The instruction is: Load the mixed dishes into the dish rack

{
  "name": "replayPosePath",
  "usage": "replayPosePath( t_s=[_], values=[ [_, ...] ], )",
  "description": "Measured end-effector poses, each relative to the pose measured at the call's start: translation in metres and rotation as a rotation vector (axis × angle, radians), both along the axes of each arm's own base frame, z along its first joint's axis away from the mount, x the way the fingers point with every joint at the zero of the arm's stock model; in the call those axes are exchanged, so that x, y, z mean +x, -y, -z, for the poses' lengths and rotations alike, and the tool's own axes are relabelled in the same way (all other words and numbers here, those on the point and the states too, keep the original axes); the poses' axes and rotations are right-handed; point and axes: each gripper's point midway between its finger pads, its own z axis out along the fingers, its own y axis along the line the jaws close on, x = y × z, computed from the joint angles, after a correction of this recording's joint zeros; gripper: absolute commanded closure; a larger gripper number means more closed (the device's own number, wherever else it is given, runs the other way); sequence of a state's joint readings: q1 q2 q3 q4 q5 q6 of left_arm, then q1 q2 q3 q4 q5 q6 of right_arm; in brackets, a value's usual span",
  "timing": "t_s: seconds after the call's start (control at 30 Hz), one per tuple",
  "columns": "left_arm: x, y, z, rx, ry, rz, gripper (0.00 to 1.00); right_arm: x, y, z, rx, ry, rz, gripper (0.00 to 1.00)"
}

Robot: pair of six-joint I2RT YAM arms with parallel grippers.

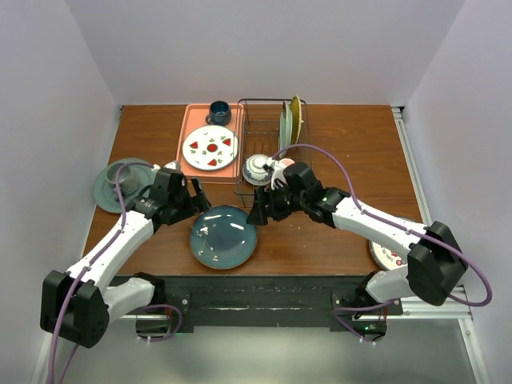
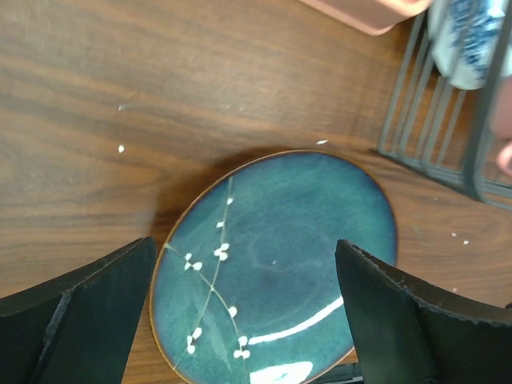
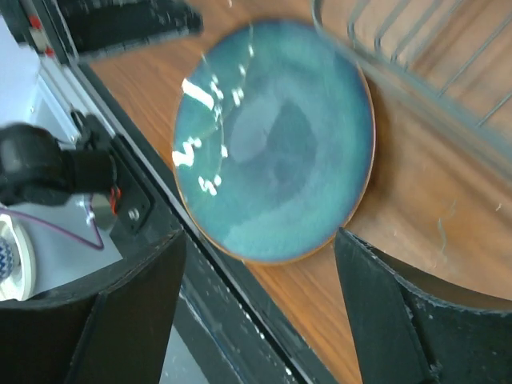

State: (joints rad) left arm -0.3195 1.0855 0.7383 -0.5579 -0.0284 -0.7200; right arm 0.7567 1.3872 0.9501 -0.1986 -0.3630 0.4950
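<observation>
- My left tool (image 1: 198,202) is spread wide and grips nothing. In its wrist view the fingers (image 2: 96,312) stand on either side of the teal plate (image 2: 276,264), above it.
- My right tool (image 1: 260,210) is also spread and grips nothing. Its fingers (image 3: 416,320) frame one edge of the same plate.
- The teal plate lies flat on the bench (image 1: 344,144), between both tools and just in front of the dish rack (image 1: 260,132).
- The dish rack stands at the far middle of the bench. A yellow plate (image 1: 296,116) and a pale plate (image 1: 284,124) stand upright in its far right part.
- A blue-and-white bowl (image 1: 258,168) is at the rack's near left corner. I cannot tell whether it rests fully inside.
- A pink tray (image 1: 190,120) lies just left of the rack. It carries a white plate with red marks (image 1: 210,148) and a dark mug (image 1: 218,112).
- A grey plate (image 1: 104,192) lies near the bench's left edge.
</observation>
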Motion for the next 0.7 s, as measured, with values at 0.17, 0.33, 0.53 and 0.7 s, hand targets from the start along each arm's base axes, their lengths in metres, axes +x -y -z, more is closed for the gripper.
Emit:
replayPosePath(
  t_s=[0.17, 0.33, 0.53, 0.7],
  values=[
    [-0.012, -0.002, 0.028, 0.001, -0.067, -0.023, 0.01, -0.014, 0.010, 0.030, -0.030, -0.057, -0.003, 0.27],
    [-0.022, -0.007, 0.046, 0.010, -0.118, -0.050, 0.01, -0.018, 0.012, 0.055, -0.044, -0.095, 0.005, 0.27],
    [-0.031, -0.009, 0.063, 0.009, -0.156, -0.070, 0.17, -0.016, 0.010, 0.099, -0.092, -0.171, 0.032, 0.29],
    [-0.040, -0.008, 0.075, -0.003, -0.195, -0.077, 0.40, -0.011, 0.005, 0.115, -0.078, -0.171, 0.055, 0.33]
  ],
)
